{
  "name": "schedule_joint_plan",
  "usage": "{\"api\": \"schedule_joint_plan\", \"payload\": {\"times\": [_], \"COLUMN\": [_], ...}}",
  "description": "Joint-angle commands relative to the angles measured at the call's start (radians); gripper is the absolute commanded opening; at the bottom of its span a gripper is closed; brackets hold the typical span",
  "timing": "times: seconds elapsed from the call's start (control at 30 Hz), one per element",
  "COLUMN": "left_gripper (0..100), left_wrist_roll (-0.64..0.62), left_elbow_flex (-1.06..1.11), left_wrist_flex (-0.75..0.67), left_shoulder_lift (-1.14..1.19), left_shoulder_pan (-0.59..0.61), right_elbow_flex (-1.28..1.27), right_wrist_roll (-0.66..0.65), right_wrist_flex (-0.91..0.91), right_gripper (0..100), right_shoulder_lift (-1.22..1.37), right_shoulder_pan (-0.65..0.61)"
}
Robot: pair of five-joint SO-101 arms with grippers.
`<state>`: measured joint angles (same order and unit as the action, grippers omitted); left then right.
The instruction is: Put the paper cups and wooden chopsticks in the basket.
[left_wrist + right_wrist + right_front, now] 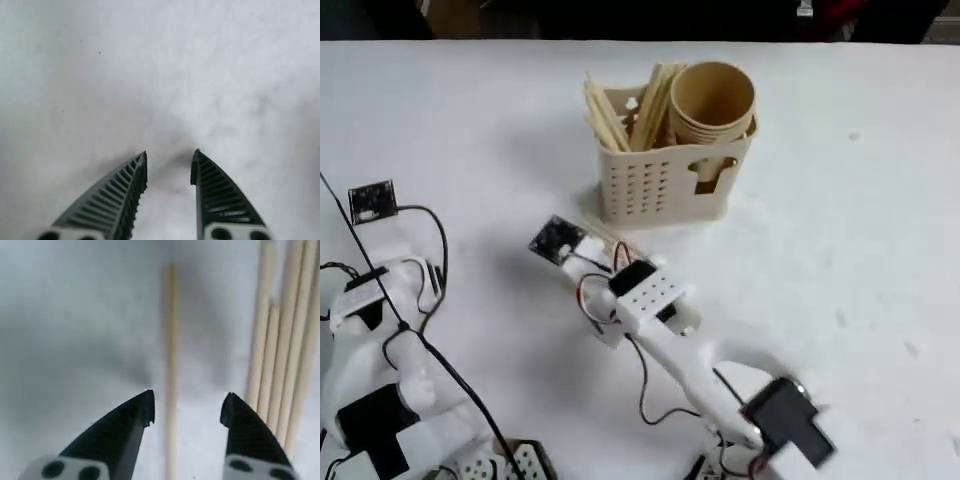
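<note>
Where white table (840, 200) spreads, basket (660, 185) near far edge, dark room (620, 15) behind.

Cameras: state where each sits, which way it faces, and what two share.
High view: fixed above, looking down on the table; sees the basket, left arm and right arm.
Left wrist view: on the left arm, facing down at bare table past the open left gripper.
Right wrist view: on the right arm, facing down past the open right gripper at loose chopsticks.
Shared: high and right wrist views both show those loose chopsticks, beside the basket.
</note>
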<state>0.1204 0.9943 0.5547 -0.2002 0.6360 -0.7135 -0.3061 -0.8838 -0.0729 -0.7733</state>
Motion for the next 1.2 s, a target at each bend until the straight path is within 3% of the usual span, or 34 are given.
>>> {"api": "schedule_joint_plan", "payload": {"times": [0.0, 0.2, 0.4, 0.6, 0.97, 1.17], "left_gripper": [16, 16, 16, 16, 16, 16], "left_wrist_roll": [-0.011, -0.011, -0.011, -0.011, -0.011, -0.011], "left_elbow_flex": [-0.002, -0.002, -0.002, -0.002, -0.002, -0.002], "left_wrist_flex": [-0.011, -0.011, -0.011, -0.011, -0.011, -0.011], "left_shoulder_lift": [-0.007, -0.007, -0.007, -0.007, -0.007, -0.007], "left_shoulder_pan": [0.012, 0.012, 0.012, 0.012, 0.012, 0.012], "right_elbow_flex": [0.008, 0.057, 0.058, 0.057, 0.063, 0.382], "right_wrist_roll": [-0.012, -0.011, -0.005, -0.005, -0.003, -0.005], "right_wrist_flex": [0.035, -0.004, 0.004, -0.015, -0.153, -0.2], "right_gripper": [22.3, 20.5, 1.0, 1.6, 1.6, 1.5], "right_shoulder_lift": [0.041, 0.085, 0.084, 0.038, -0.587, -0.779], "right_shoulder_pan": [-0.008, -0.002, -0.001, 0.016, 0.093, 0.139]}}
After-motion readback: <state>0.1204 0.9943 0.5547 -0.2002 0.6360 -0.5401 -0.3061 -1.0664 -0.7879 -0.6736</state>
